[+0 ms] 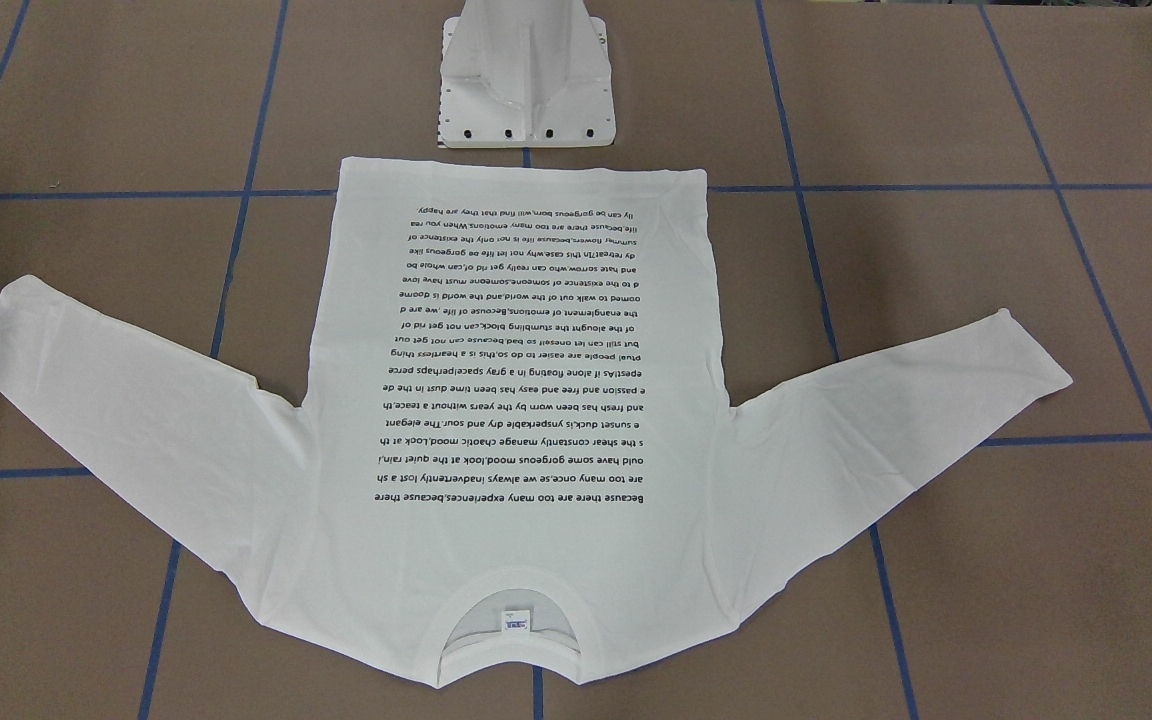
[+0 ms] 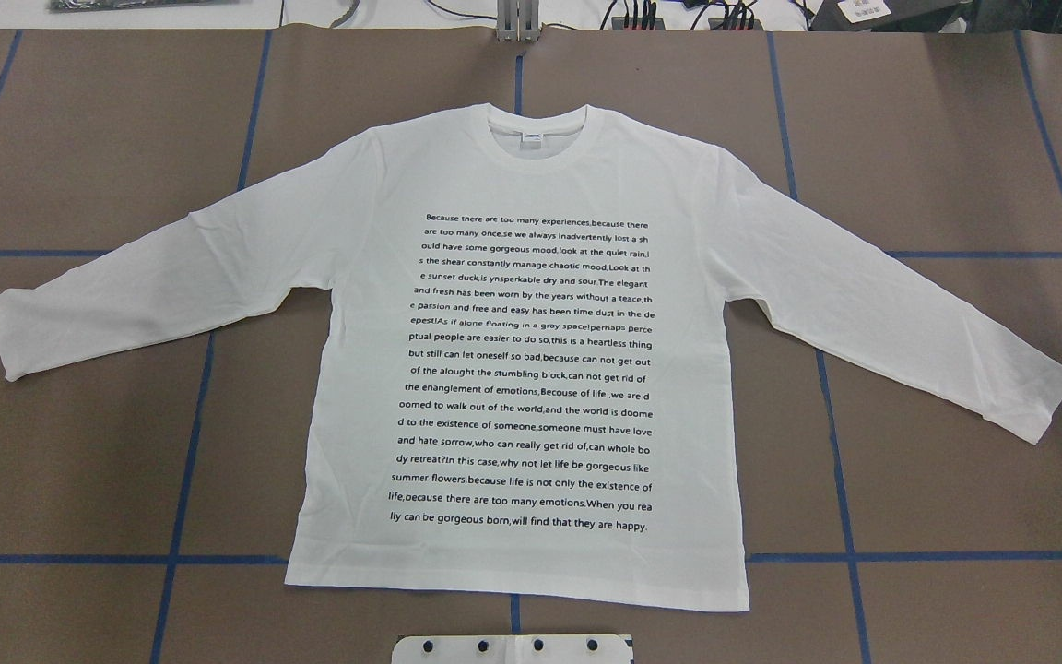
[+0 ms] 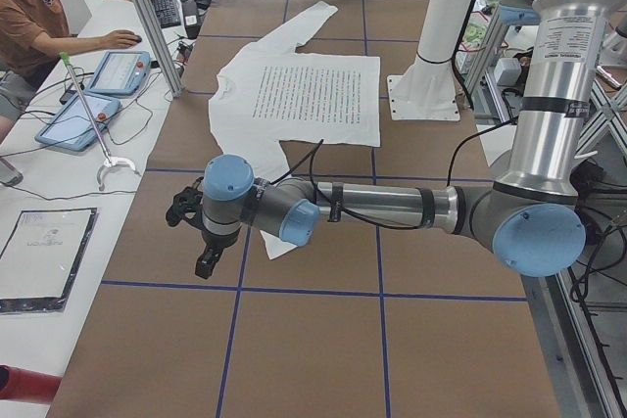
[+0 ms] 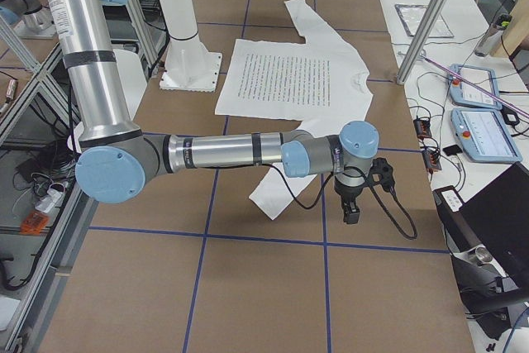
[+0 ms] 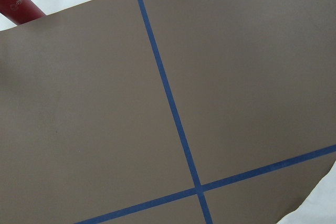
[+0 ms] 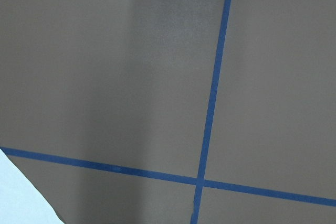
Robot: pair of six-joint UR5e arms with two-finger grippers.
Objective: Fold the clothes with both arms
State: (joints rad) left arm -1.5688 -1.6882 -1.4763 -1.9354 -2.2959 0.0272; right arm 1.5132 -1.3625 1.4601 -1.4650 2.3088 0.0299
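The white long-sleeved T-shirt (image 2: 356, 369) lies flat on the brown table, text side up, both sleeves spread outward. Its collar (image 2: 545, 157) points away from the robot base. In the front-facing view the shirt (image 1: 356, 450) shows no arm over it. In the exterior left view my left arm reaches out low past the shirt's near sleeve, and its gripper (image 3: 206, 263) points down over bare table. In the exterior right view my right gripper (image 4: 350, 214) hangs the same way beyond the other sleeve. Both grippers are open. A white shirt edge (image 5: 325, 205) shows in the left wrist view.
The white pedestal base (image 1: 526, 90) stands just behind the shirt's hem. Blue tape lines (image 2: 831, 415) grid the table. A person (image 3: 29, 17) sits at a side bench with tablets (image 3: 118, 72) beyond an aluminium post (image 3: 147, 17).
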